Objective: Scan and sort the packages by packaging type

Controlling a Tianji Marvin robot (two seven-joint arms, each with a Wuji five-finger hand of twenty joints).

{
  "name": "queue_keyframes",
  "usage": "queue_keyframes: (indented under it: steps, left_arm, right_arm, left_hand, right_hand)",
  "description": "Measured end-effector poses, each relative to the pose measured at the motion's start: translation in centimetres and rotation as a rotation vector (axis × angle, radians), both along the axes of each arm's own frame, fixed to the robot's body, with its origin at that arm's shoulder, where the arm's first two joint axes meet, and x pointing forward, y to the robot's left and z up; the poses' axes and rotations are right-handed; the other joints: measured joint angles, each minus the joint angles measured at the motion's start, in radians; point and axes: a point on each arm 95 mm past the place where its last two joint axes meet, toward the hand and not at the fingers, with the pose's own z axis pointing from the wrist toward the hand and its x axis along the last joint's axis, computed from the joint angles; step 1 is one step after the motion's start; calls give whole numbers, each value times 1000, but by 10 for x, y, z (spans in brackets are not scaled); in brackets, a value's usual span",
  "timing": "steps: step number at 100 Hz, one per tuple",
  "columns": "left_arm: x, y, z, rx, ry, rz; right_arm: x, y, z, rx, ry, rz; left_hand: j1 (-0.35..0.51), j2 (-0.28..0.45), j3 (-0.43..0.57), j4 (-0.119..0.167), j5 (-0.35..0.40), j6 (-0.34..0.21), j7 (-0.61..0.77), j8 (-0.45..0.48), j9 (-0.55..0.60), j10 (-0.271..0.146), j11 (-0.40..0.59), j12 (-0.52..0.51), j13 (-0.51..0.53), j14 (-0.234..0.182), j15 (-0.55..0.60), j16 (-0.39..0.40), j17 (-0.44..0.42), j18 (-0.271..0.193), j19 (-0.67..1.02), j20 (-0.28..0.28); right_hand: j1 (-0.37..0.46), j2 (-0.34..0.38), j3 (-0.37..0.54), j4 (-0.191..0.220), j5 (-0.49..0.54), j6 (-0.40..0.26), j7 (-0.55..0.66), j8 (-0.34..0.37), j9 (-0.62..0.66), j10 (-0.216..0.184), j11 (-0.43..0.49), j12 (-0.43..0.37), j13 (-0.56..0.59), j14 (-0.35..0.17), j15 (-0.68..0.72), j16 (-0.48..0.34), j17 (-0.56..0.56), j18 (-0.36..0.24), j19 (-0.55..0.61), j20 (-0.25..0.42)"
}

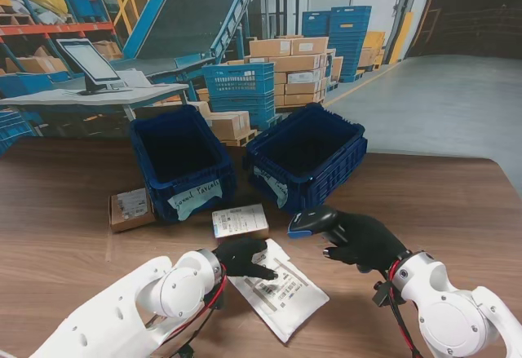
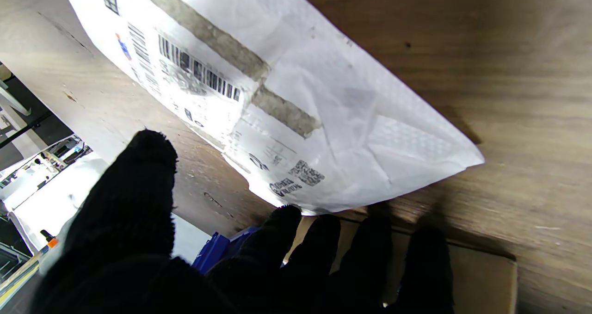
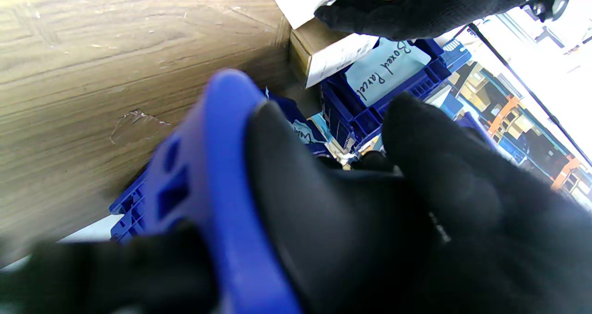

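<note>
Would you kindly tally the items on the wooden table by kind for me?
Blue plastic crates: 2
Cardboard boxes: 2
White bubble mailer: 1
Blue-and-black handheld scanner, in the right hand: 1
Total: 6

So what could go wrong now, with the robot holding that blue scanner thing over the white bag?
1. The left hand only rests its fingertips on the flat white paper mailer bag, so the bag could slide on the smooth wooden table during scanning.
2. The blue and black handheld barcode scanner in the right hand points toward the small white-labelled cardboard box beside the bag, so it might read the wrong label.
</note>
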Motion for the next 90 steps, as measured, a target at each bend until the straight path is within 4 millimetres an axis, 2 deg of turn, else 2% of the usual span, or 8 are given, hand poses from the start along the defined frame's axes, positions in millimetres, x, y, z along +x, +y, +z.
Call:
queue_keyframes:
  steps: [8, 25, 39, 50, 55, 70, 83, 90]
  left_arm:
    - [3, -2, -1, 10, -7, 1]
    - [8, -4, -8, 48, -65, 30]
    - [12, -7, -11, 51, -80, 50]
    - [14, -10, -14, 69, -104, 52]
    - [14, -11, -15, 83, -117, 45]
    - [16, -12, -15, 92, -131, 39]
    - [18, -11, -14, 91, -145, 39]
    - [19, -11, -14, 90, -150, 37]
  right_arm:
    - [0, 0, 1, 1, -1, -2]
    - [0, -1, 1, 3, -3, -7]
    - [0, -1, 1, 5, -6, -11]
    - [0, 0, 1, 6, -5, -11]
    - [-1, 0, 1, 6, -5, -11]
    - [-1, -1, 1, 8, -3, -15]
    - [-2, -1, 1, 9, -3, -18]
    - [-2, -1, 1, 10, -3, -19]
  left_hand:
    - [0, 0, 0, 0, 0, 0, 0, 0, 0, 0, 0, 0, 0, -7, -8, 0, -1, 0, 0, 2]
    - [0, -1, 0, 0, -27, 0, -6, -1, -11, 0, 0, 0, -14, -56, -9, 0, -9, -9, -13, -3]
    - [15, -6, 3, 0, -27, 0, -5, -1, -11, 0, 0, 0, -16, -60, -24, -2, -18, -12, -29, -5]
    - [10, -67, 128, 0, -25, 0, 2, 6, 22, 0, 0, 21, -16, -60, -24, -2, -11, -8, -29, -5]
    - [9, -91, 187, 0, -2, -2, 3, 14, 52, 2, 7, 36, -16, -60, -24, -2, -5, -4, -28, -5]
    - [9, -116, 245, 0, 59, -19, 4, 52, 112, -8, 5, 60, 20, -59, -25, -1, 27, 11, -7, -6]
    - [32, -158, 289, 0, 98, -49, 37, 125, 162, -21, 6, 116, 64, -58, -27, 25, 58, 20, 34, -7]
    - [44, -168, 300, 0, 113, -60, 52, 170, 163, -26, 42, 145, 80, -57, -29, 28, 71, 25, 48, -7]
  right_hand:
    - [0, 0, 0, 0, 0, 0, 0, 0, 0, 0, 0, 0, 0, 0, 0, 0, 0, 0, 0, 0]
    - [0, -1, 0, 0, 1, 0, 0, 0, 0, 0, 0, 0, 0, 0, 0, 0, 0, 1, 0, 0]
    - [0, -1, 0, 0, 6, 0, -3, 0, 0, 0, 0, 0, 0, 0, 0, 0, 0, 2, 0, 0]
    - [0, -2, 0, 0, 14, 0, -8, 0, 0, 0, 0, 0, 0, 0, 0, 0, 0, 2, 0, 0]
    - [0, -2, 0, 0, 14, 0, -8, 0, 0, 0, 0, 0, 0, 0, 0, 0, 0, 2, 0, 0]
    - [2, -6, 1, 0, 15, 0, -9, 0, 0, 0, 0, 0, 0, 0, 0, 0, 0, 2, 0, 0]
    - [3, -6, 1, 0, 15, 0, -9, 0, 0, 0, 0, 0, 0, 1, 0, 0, 0, 2, 0, 0]
    - [3, -6, 1, 0, 15, 0, -9, 0, 0, 0, 0, 0, 0, 1, 0, 0, 0, 2, 0, 0]
